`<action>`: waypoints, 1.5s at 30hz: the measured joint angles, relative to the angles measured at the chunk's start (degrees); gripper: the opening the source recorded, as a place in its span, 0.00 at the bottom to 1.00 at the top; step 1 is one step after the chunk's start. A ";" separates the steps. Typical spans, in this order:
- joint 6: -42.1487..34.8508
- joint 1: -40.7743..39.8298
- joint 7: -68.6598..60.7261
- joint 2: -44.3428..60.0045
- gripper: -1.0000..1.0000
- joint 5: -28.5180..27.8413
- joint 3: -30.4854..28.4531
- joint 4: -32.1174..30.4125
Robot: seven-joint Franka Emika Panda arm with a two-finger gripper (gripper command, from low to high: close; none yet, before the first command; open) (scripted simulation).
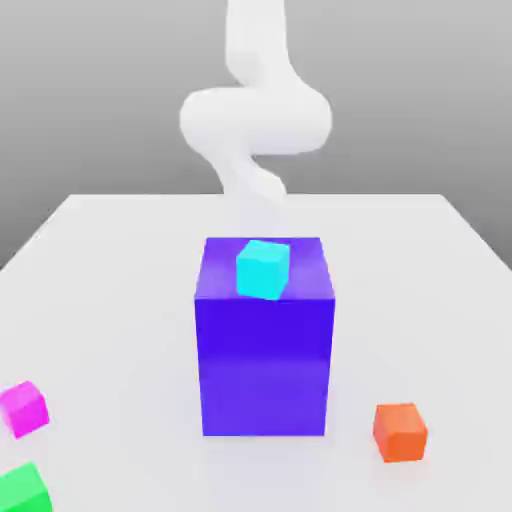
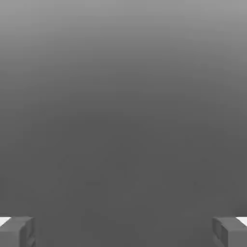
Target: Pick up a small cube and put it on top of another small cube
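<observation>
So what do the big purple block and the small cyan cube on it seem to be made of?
Both are simulator renders, so this is a guess. The large purple block looks like smooth, slightly glossy plastic: a soft sheen runs down its front face. The small cyan cube looks like matte plastic: flat, even colour, no highlights.
</observation>
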 joint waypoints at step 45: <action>21.11 -19.81 -6.29 57.08 0.00 12.04 -16.20 -7.16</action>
